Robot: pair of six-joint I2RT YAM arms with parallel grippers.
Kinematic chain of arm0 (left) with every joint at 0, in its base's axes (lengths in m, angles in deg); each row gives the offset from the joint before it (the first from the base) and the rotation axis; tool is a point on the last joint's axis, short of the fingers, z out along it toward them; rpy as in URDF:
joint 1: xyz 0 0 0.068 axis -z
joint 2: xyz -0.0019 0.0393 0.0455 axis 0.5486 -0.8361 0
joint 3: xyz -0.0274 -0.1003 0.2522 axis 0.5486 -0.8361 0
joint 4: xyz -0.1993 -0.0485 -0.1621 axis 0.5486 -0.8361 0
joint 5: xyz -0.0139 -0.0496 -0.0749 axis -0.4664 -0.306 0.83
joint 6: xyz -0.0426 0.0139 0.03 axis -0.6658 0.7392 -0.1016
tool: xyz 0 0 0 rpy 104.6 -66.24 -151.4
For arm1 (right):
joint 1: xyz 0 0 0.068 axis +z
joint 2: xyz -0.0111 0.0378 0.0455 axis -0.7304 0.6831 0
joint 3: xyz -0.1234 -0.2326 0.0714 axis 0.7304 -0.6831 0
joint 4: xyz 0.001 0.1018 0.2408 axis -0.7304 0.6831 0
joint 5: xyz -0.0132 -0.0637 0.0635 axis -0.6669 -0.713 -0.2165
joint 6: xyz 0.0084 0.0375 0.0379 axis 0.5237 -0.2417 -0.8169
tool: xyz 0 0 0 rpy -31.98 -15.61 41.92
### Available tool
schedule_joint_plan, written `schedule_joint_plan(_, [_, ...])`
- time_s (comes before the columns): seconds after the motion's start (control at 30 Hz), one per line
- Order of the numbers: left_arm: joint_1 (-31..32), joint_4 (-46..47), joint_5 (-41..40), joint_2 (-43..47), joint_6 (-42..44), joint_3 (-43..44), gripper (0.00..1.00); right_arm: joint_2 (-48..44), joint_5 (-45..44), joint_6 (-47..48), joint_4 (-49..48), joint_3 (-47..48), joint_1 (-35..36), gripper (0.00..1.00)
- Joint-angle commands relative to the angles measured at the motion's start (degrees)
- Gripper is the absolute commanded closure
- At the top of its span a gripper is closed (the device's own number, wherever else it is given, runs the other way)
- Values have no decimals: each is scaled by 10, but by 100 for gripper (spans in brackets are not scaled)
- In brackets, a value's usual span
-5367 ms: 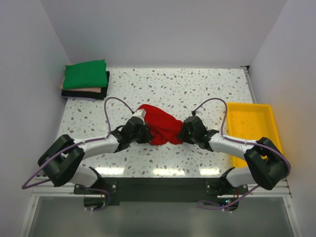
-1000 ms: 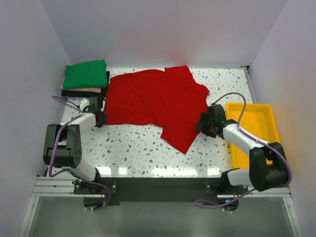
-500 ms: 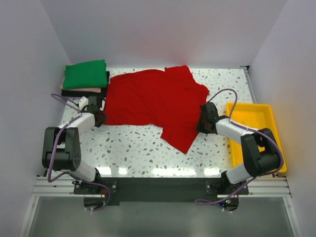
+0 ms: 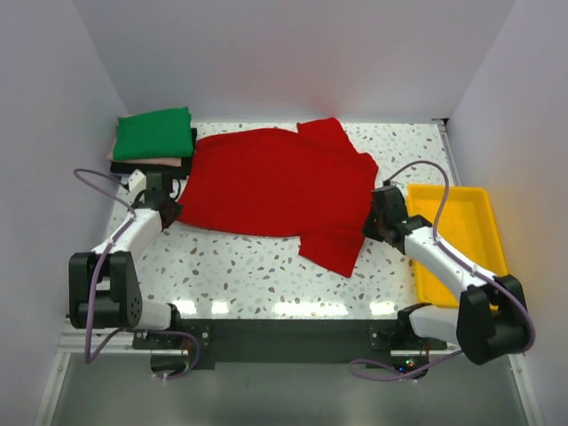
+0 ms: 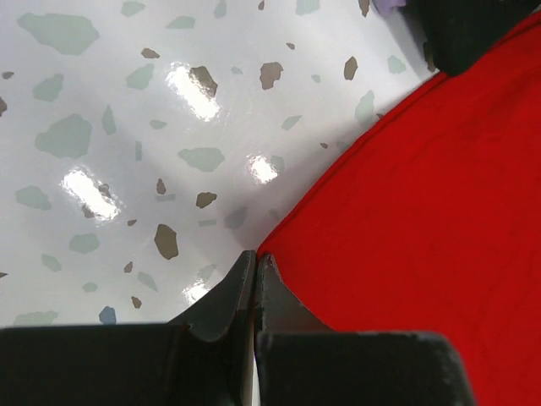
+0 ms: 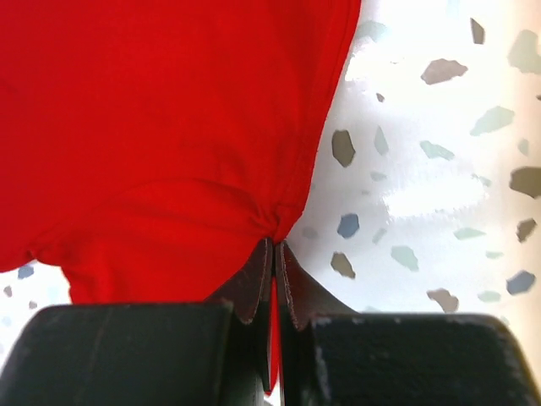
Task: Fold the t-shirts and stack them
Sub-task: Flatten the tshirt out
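One red t-shirt lies spread, long axis left-right, sleeves rightward

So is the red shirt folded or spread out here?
Spread out. The red shirt lies open and mostly flat across the table, both sleeves showing, no fold made.

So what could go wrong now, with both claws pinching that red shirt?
The left gripper seems to hold only the very edge of the red shirt, so it might slip out when lifted. The cloth also lies beside the folded stack, so a pull could drag that askew. The right gripper bunches the cloth, which may crease the fold.
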Motion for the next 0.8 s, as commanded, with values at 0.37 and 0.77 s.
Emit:
schedule_joint_plan(0.37, [-20,-66,-31,143,-3,-85,100,-207,48,-30,151,-68,0,100])
schedule_joint_plan(0.77, [-20,-136,-25,277,-39,-118,100,-355,95,-62,255,-75,0,100])
